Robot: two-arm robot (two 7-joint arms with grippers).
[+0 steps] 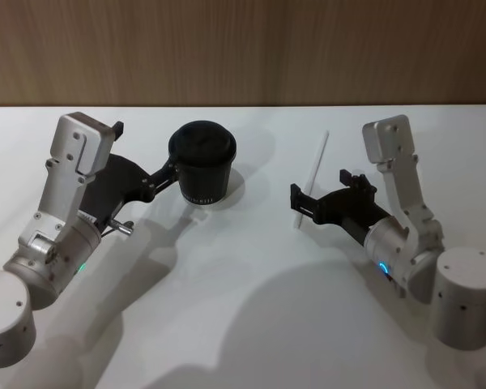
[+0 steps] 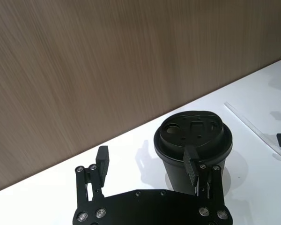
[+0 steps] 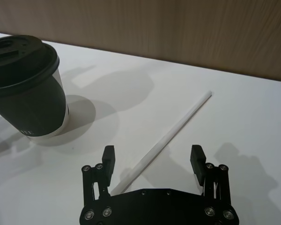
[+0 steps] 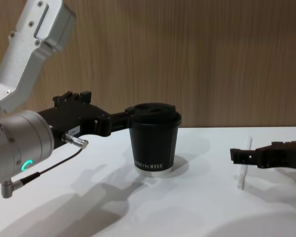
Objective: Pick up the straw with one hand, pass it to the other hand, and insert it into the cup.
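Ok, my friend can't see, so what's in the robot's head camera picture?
The right tool, open, straddles the near end of a thin white straw lying flat on a white table. The left tool, also open, reaches to the side of a black lidded cup.

Black, screw-studded left pincer (image 2: 147,164) and right pincer (image 3: 152,157) cap silver-grey arms (image 1: 65,186).

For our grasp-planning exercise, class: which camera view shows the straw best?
The right wrist view: the straw shows large between the fingers of the open right hand. The head view shows it smaller; the chest view, foreshortened; the left wrist view, faint and partial.
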